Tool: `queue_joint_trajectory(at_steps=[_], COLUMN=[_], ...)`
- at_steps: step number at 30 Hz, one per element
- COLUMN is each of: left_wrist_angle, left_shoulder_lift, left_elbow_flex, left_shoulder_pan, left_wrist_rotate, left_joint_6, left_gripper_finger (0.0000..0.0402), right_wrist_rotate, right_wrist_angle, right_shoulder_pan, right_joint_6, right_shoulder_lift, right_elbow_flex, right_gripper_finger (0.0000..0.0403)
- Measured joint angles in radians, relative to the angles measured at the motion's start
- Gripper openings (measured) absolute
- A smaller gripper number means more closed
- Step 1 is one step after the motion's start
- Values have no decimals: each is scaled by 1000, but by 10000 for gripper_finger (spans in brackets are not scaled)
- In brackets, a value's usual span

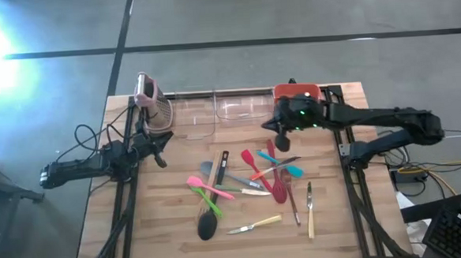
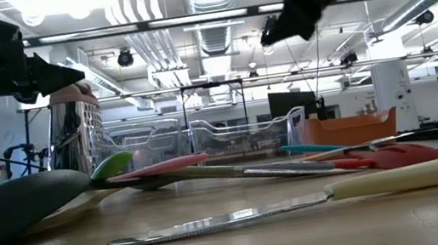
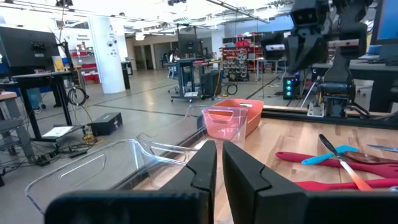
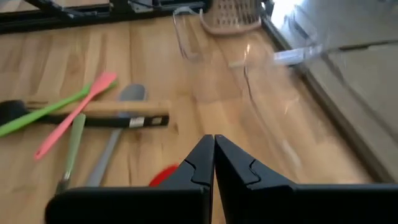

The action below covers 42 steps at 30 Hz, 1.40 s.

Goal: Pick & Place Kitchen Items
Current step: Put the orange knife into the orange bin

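Several slim utensils lie flat in a loose pile on the wooden table's middle: a black ladle (image 1: pixel 207 224), a wooden spatula (image 1: pixel 215 177), pink (image 1: pixel 205 185) and green (image 1: pixel 207 197) spatulas, red spoons (image 1: pixel 276 178), a blue one (image 1: pixel 285 168) and pale-handled knives (image 1: pixel 255 223). My right gripper (image 1: pixel 280 140) is shut and empty, raised above the pile's far right part; in its wrist view (image 4: pixel 213 149) the utensils lie below it. My left gripper (image 1: pixel 160 159) is shut and empty, off the table at the left of the pile, and also shows in its wrist view (image 3: pixel 219 163).
Two clear bins (image 1: pixel 195 115) (image 1: pixel 241 108) and a red-orange bin (image 1: pixel 296 91) stand along the far edge. A pink-topped box grater stands at the far left. Bare wood shows near the front edge and between the bins and the pile.
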Motion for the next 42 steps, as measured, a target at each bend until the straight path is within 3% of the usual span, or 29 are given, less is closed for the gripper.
queue_joint_trajectory(at_steps=[4, 7, 12, 18, 25, 34, 42], left_wrist_angle=[0, 0, 0, 0, 0, 3, 6], left_shoulder_lift=[0, 0, 0, 0, 0, 4, 6], left_elbow_flex=[0, 0, 0, 0, 0, 0, 0], left_shoulder_pan=[0, 0, 0, 0, 0, 0, 0], left_wrist_rotate=[0, 0, 0, 0, 0, 0, 0], left_joint_6=[0, 0, 0, 0, 0, 0, 0], left_gripper_finger=[30, 30, 30, 30, 30, 30, 30], right_wrist_rotate=[-60, -120, -126, -144, -137, 136, 176], right_wrist_angle=[-88, -251, -538, -669, -753, -811, -820], right_shoulder_pan=[0, 0, 0, 36, 169, 346, 387], right_joint_6=[-145, -207, -301, -246, -106, 170, 256], right_shoulder_lift=[148, 271, 412, 437, 367, 288, 318], right_elbow_flex=[197, 358, 535, 552, 550, 542, 540], right_gripper_finger=[8, 8, 8, 8, 8, 11, 81])
